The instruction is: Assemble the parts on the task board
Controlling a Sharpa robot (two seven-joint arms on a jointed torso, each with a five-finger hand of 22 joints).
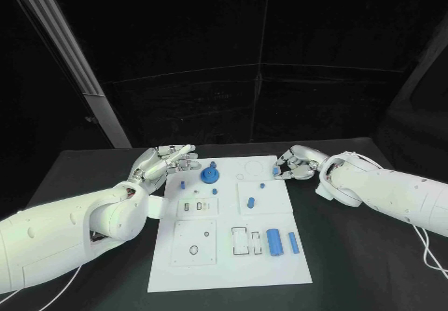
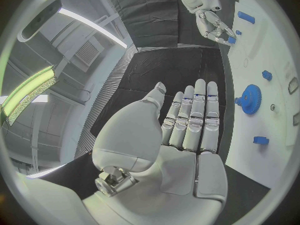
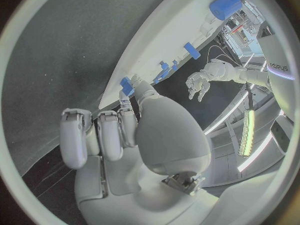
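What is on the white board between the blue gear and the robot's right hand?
In the head view, between the blue gear and the right hand, the task board carries only two faint circular outlines; no loose part lies there.

Legible text: one marking, a small dark brand word point(image 3: 275, 60) on the robot's body, letters too small to read.

Light falls from overhead, leaving the task board point(image 1: 228, 240) bright white against a dim black tabletop point(image 1: 364, 259) and a dark backdrop. Shadows on the board are soft and faint. The wrist views bend straight edges strongly toward the rim (typical fisheye), and a ceiling light strip point(image 2: 94, 22) glares greenish-white. Focus stays fairly sharp throughout.
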